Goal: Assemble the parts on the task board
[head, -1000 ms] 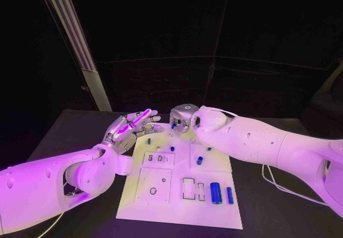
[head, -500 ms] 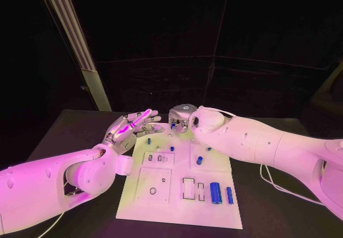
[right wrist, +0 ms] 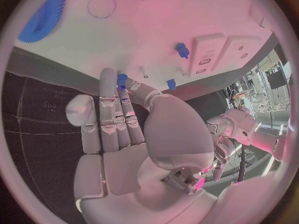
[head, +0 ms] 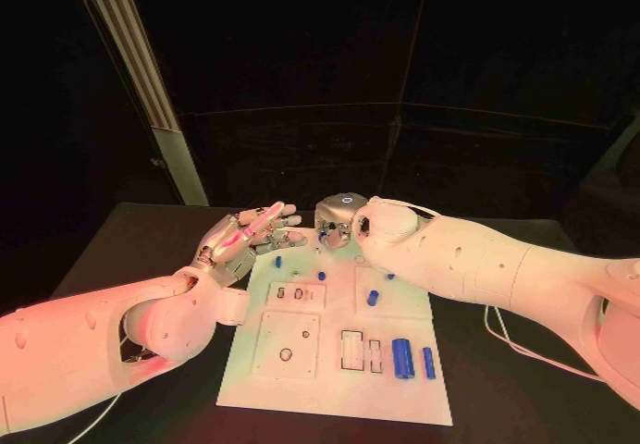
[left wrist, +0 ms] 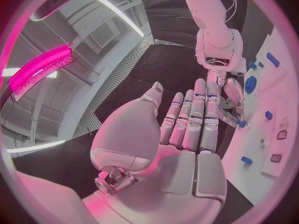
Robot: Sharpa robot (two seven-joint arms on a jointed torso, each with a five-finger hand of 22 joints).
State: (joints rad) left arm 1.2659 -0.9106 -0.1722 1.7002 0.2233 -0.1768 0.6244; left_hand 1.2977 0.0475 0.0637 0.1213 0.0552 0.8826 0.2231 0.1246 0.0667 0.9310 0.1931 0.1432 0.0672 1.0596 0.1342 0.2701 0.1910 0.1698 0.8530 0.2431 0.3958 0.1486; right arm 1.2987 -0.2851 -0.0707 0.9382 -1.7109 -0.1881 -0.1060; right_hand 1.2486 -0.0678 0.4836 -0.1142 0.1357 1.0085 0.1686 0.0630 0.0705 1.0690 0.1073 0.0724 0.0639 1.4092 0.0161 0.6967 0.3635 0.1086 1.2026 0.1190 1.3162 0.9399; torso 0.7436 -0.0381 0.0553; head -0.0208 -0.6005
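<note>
The white task board (head: pixel 287 379) lies mid-table with small blue parts on it, such as a peg (head: pixel 322 276) and a short piece (head: pixel 372 299). Two blue cylinders (head: pixel 401 359) lie near its front right. My left hand (head: pixel 247 236) is raised by the board's far left corner, palm up and fingers straight, holding nothing (left wrist: pixel 193 124). My right hand (head: pixel 340 217) reaches over the board's far edge. In the right wrist view a small blue part (right wrist: pixel 121 79) sits between its thumb and fingertip. A blue gear (right wrist: pixel 40 16) lies on the board (right wrist: pixel 156 15) beyond that hand.
Rectangular recesses (head: pixel 352 351) and a round hole (head: pixel 286 355) mark the board's near half. A white cable (head: pixel 513 338) trails on the black table to the right of the board. A pale post (head: pixel 180 166) stands behind the table at the left.
The right hand's fingers have shifted slightly. The left hand and the parts on the board stay where they were.
</note>
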